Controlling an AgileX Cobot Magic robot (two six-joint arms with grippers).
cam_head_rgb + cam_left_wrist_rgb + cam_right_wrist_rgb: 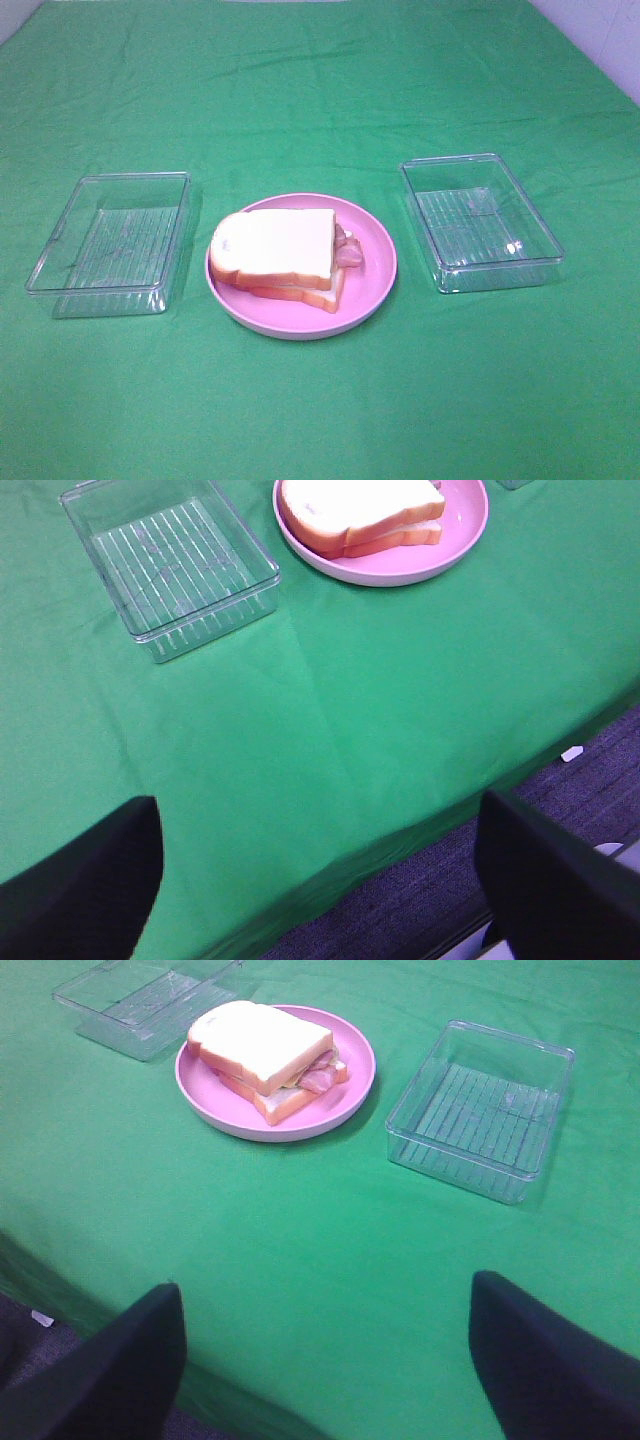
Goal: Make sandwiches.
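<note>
Currently, the sandwich (285, 258) is sitting assembled on the pink plate (375, 280), mid-tabletop (320, 400). Both the left claw (320, 880) and right claw (325, 1360) are hanging released, well apart from it, neither clearly nearer.

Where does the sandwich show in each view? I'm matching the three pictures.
Exterior high: the sandwich lies mid-frame on the pink plate.
Left wrist: along the top edge, right of middle, cropped.
Right wrist: upper left of middle.
Shared landmark: the pink plate beneath it.
</note>
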